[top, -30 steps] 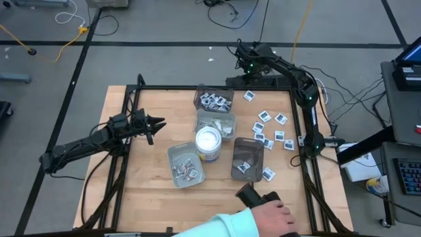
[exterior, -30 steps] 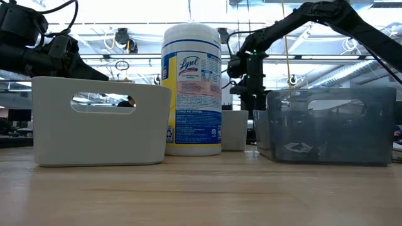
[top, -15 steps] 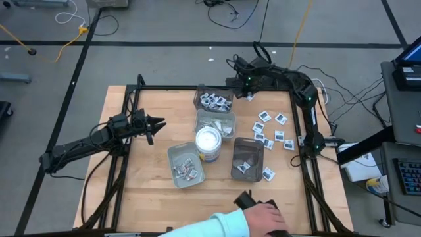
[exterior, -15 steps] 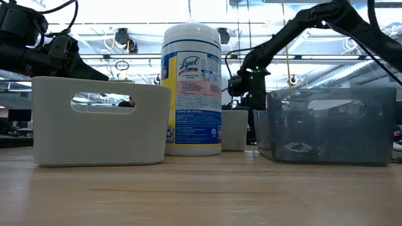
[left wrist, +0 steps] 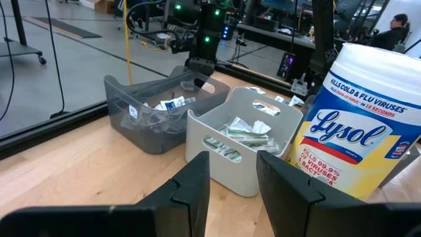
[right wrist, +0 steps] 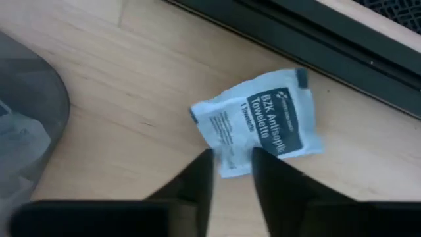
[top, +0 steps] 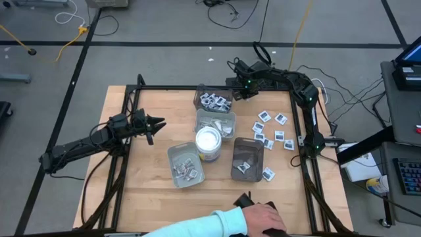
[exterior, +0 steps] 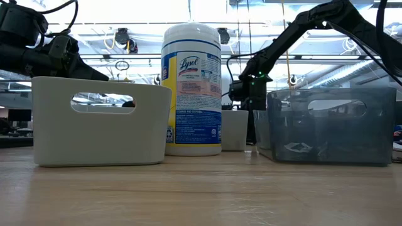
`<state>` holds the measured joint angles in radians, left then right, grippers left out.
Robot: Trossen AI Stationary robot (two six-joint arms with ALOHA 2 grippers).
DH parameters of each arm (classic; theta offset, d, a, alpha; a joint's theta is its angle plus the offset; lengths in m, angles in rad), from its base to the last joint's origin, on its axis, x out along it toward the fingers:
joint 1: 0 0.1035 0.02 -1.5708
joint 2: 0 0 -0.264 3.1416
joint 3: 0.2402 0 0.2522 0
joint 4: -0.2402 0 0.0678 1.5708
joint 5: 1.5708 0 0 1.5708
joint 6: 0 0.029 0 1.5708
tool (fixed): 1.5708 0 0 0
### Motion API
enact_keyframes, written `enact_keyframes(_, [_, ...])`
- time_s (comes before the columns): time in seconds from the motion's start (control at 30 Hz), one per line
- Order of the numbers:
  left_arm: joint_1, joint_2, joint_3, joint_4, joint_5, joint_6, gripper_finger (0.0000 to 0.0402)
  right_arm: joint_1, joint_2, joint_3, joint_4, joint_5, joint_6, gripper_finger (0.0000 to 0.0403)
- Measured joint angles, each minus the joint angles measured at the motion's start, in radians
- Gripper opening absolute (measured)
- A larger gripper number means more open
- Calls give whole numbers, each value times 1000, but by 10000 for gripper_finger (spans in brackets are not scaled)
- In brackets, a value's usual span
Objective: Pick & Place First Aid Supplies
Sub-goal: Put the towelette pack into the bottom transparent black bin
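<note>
In the right wrist view a square white packet with blue print lies flat on the wood near the far rail. My right gripper is open right above it, one fingertip on either side of its near edge. It stands beside the far dark tray, which holds more packets. Several loose square packets lie on the table's right side. My left gripper waits open at the left, facing the trays.
The row of containers holds a pale tray of green-white strips, the round white tub, a grey tray and a dark tray. At the near edge a person's hand in a teal sleeve grips a dark object.
My right gripper has come down and slightly toward the near side, from beyond the far rail to just above the packet beside the far dark tray. The person's hand at the near edge has shifted a little toward the left.
</note>
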<state>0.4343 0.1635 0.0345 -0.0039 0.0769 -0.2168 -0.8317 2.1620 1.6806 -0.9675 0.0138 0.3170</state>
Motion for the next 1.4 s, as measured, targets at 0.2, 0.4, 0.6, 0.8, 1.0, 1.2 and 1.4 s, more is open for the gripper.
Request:
enact_keyframes(0.2, [0,0,0,0,0,0,129,10,0,0,5,5,4,11])
enact_keyframes(0.4, [0,0,0,0,0,0,129,15,1,-1,6,5,10,1])
enact_keyframes(0.6, [0,0,0,0,0,4,129,15,-11,5,-17,14,12,1])
enact_keyframes(0.8, [0,0,0,0,0,4,129,16,-105,8,-16,30,11,1])
enact_keyframes(1.0, [0,0,0,0,0,4,129,16,-163,8,-8,16,-4,0])
enact_keyframes(1.2, [0,0,0,0,0,3,129,13,-162,8,-5,12,-26,21])
enact_keyframes(1.4, [0,0,0,0,0,3,129,14,-162,8,20,16,22,108])
